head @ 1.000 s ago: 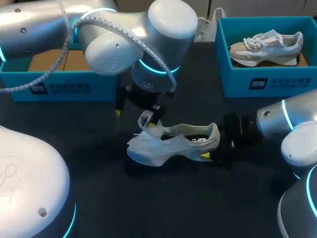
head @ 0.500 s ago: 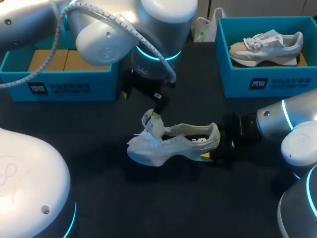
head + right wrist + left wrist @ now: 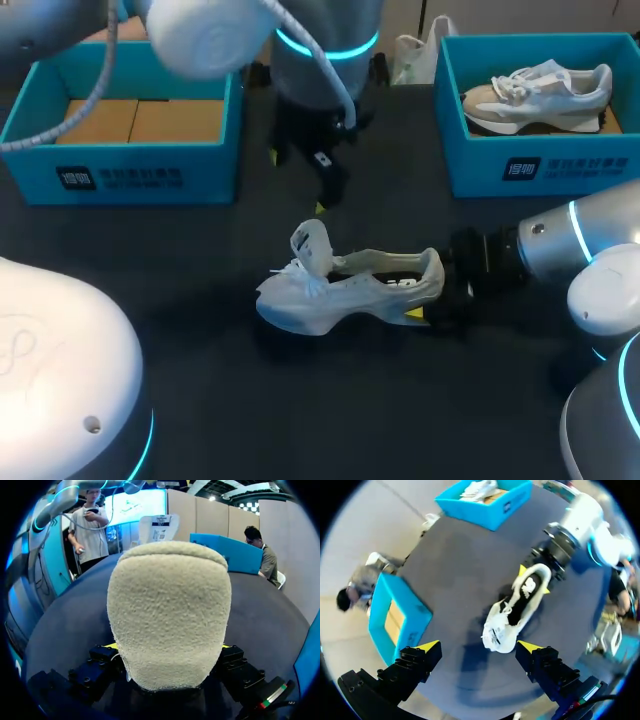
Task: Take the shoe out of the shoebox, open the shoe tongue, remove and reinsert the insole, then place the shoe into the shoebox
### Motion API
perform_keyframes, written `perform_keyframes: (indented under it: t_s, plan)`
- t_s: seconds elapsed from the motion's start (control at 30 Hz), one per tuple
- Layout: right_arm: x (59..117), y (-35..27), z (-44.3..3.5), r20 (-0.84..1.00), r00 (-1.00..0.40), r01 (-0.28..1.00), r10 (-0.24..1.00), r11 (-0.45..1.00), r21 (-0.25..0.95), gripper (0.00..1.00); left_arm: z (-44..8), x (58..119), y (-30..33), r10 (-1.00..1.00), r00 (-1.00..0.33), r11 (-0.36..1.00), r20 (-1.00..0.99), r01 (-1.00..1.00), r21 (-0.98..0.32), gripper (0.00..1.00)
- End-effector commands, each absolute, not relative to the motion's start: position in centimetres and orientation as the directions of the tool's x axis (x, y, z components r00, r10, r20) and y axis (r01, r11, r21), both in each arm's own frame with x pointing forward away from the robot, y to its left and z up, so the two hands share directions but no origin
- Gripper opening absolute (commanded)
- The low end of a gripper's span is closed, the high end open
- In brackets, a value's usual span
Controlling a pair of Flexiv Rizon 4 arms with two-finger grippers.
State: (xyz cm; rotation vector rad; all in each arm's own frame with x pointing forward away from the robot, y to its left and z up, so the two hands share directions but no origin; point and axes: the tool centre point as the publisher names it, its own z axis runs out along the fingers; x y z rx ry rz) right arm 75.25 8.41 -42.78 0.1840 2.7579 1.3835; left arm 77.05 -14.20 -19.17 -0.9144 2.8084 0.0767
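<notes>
A white shoe (image 3: 335, 292) lies on its sole in the middle of the dark table, toe to the left, its tongue (image 3: 312, 245) standing up. My right gripper (image 3: 432, 300) is shut on the heel; in the right wrist view the fuzzy heel (image 3: 170, 610) fills the space between its fingers. In the left wrist view yellow tips show on both sides of the shoe's (image 3: 515, 610) heel. My left gripper (image 3: 296, 183) hangs open behind and above the shoe, holding nothing. Its own gripper (image 3: 479, 647) looks down on the shoe's toe from a distance.
A blue shoebox (image 3: 120, 175) with a cardboard floor stands at the back left. Another blue box (image 3: 540, 165) at the back right holds a second, beige-and-white shoe (image 3: 540, 95). A white bag (image 3: 412, 55) lies behind the table's middle.
My left arm has risen and drawn back from the shoe's tongue toward the rear of the table. The tongue now stands free and upright. The right arm and shoe have stayed put.
</notes>
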Motion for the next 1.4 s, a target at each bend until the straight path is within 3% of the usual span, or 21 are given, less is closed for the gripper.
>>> perform_keyframes:
  t_s: [0.03,0.27,0.33,0.37,0.47,0.9,1.4]
  plan:
    - [75.4,8.5,-43.2,0.008,-0.991,0.085,0.13,0.597,0.798,0.0,-18.6,77.7,-13.6,-0.227,-0.973,0.974,0.03,-0.227,-0.001,1.0]
    - [75.4,8.5,-43.2,0.008,-0.991,0.085,0.13,0.597,0.798,0.0,-18.2,77.3,-13.5,-0.025,-0.989,0.998,0.149,-0.033,-0.054,0.98]
    - [75.4,8.5,-43.2,0.008,-0.991,0.085,0.13,0.597,0.798,0.0,-18.2,77.1,-13.7,0.02,-0.985,0.997,0.169,0.008,-0.071,0.72]
    - [75.4,8.5,-43.2,0.008,-0.991,0.085,0.13,0.597,0.798,0.0,-18.2,77.0,-13.9,0.05,-0.982,0.996,0.181,0.035,-0.085,0.43]
    - [75.4,8.5,-43.2,0.008,-0.991,0.085,0.13,0.597,0.798,0.0,-18.1,76.6,-14.9,0.077,-0.975,0.993,0.209,0.057,-0.099,0.0]
    - [75.4,8.5,-43.2,0.008,-0.991,0.085,0.13,0.597,0.798,0.0,-19.7,74.4,-18.8,0.198,-0.936,0.975,0.289,0.158,-0.156,0.0]
    - [75.4,8.5,-43.2,0.008,-0.991,0.085,0.13,0.597,0.798,0.0,-24.7,73.8,-23.8,0.118,-0.931,0.988,0.345,0.073,-0.139,0.0]
